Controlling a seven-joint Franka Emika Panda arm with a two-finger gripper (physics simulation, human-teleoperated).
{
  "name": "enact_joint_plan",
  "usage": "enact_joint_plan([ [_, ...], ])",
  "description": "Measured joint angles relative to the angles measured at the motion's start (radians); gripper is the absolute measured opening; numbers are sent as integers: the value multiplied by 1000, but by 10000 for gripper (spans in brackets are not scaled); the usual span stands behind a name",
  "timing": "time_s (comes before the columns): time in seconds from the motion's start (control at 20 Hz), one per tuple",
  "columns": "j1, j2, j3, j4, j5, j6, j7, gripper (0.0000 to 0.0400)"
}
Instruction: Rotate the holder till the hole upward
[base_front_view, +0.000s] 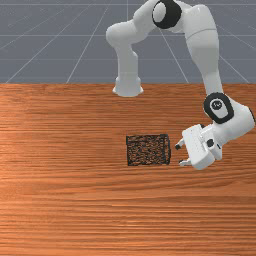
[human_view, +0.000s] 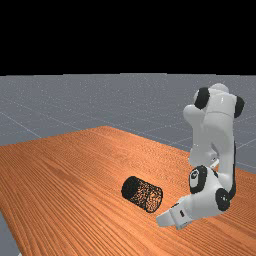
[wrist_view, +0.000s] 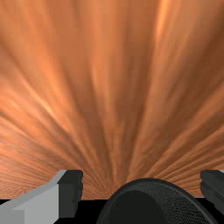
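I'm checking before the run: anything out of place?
The black mesh cylindrical holder lies on its side on the orange-brown wooden table, open end towards the white two-finger gripper; such holders normally stand upright.

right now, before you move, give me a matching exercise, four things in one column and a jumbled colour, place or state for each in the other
1. holder
2. hand
3. table
4. arm's base

A. orange-brown wood
B. open, at the front view's right of the holder
C. white, by the table's far edge in the front view
D. black mesh, lying on its side

Right pairs: 1-D, 2-B, 3-A, 4-C
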Motion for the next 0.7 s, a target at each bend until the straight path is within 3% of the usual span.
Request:
enact_joint_plan([
  [0.1,-6,-11,-2,-23,-3,20,0,399],
  [0.35,-16,91,-23,150,-10,-85,-41,400],
  [0.7,-9,9,-25,7,-22,-18,-12,400],
])
